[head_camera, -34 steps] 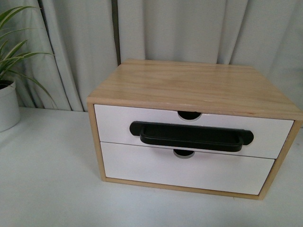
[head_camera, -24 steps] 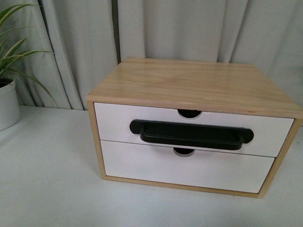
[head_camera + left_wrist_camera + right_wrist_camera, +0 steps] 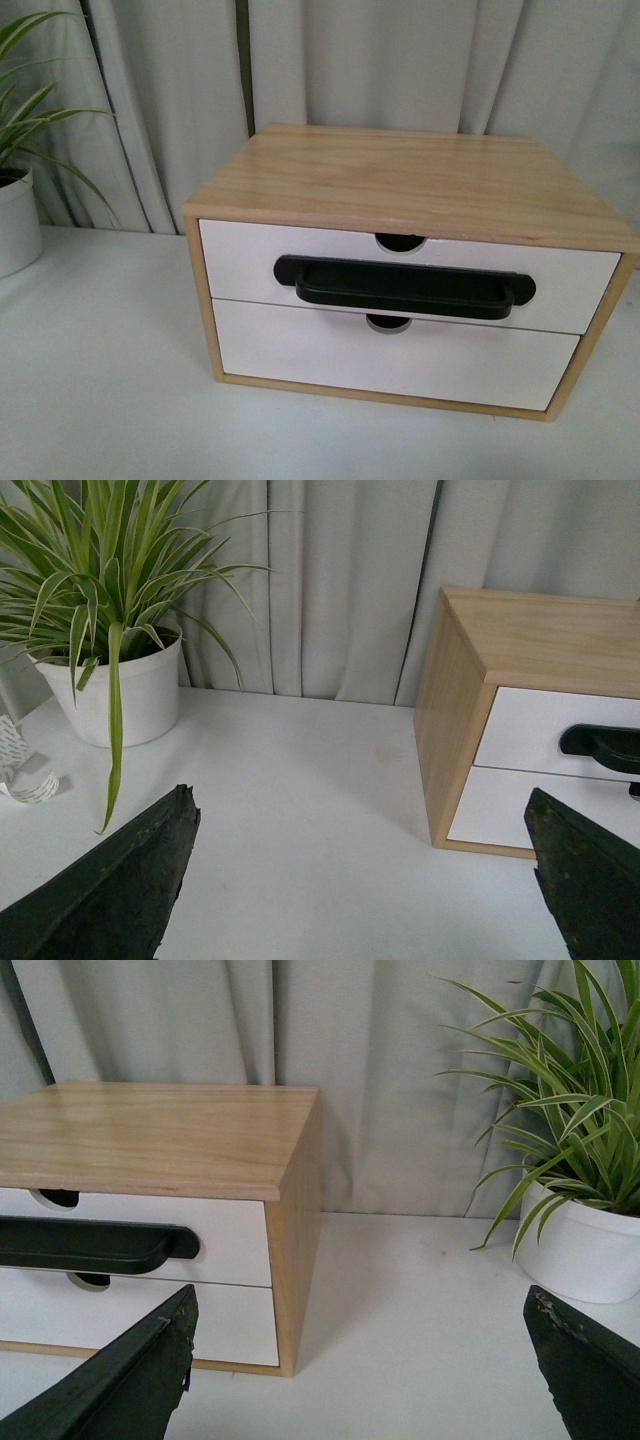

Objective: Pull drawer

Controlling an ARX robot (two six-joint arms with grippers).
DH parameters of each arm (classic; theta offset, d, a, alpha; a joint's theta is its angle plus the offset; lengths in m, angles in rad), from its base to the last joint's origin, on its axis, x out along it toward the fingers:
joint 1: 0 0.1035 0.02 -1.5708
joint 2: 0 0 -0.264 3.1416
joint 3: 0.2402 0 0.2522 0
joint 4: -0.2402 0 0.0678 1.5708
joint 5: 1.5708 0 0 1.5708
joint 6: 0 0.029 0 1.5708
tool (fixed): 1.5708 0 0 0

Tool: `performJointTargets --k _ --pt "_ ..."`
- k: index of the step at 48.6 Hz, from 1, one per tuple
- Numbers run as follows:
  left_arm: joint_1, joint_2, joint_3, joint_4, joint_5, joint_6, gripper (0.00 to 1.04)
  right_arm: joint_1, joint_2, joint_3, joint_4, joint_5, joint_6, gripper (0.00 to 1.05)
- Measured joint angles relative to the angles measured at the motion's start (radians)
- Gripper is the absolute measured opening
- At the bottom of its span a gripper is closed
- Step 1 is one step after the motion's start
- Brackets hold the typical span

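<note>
A: Item one, the drawer (image 3: 240, 262). Location?
B: Upper slot of the wooden cabinet (image 3: 400, 180), which stands on the white surface (image 3: 100, 380) right of centre. Front flush with the frame, so shut. The plain white drawer (image 3: 300, 350) lies directly below

A: Fittings?
B: One long black bar handle (image 3: 405, 287) across the middle of the front, standing proud of it. Half-round notch (image 3: 400, 241) in the top edge, just above the bar

A: Handling estimate?
B: Rigid wood, nothing fragile. Probably light and easy to slide. The cabinet also looks light and may creep nearer under a jerky pull. The painted front is likely slick and is no place to grip

A: Hold point?
B: Middle of the bar, a finger hooked behind it, drawn level and straight toward the near side

A: Claws?
B: Left claw (image 3: 360, 820): jaws wide apart, empty, left of the cabinet and well apart from it. Right claw (image 3: 360, 1300): jaws wide apart, empty, off to the cabinet's right

A: Other stock?
B: Potted plant (image 3: 15, 220) far left; second potted plant (image 3: 580, 1250) far right
</note>
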Motion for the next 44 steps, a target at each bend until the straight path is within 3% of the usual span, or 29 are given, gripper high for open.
performJointTargets --k 36,40,44 --pt "-0.006 -0.001 0.000 0.004 -0.021 -0.001 0.99 0.000 0.000 0.000 0.000 0.000 0.000 0.96" --pt "-0.058 0.001 -0.001 0.041 -0.145 -0.004 0.99 -0.042 0.029 0.006 -0.030 -0.144 0.027 0.96" --pt "-0.090 0.061 0.002 0.056 -0.109 -0.016 0.99 -0.095 0.119 0.017 -0.014 -0.265 0.015 0.96"
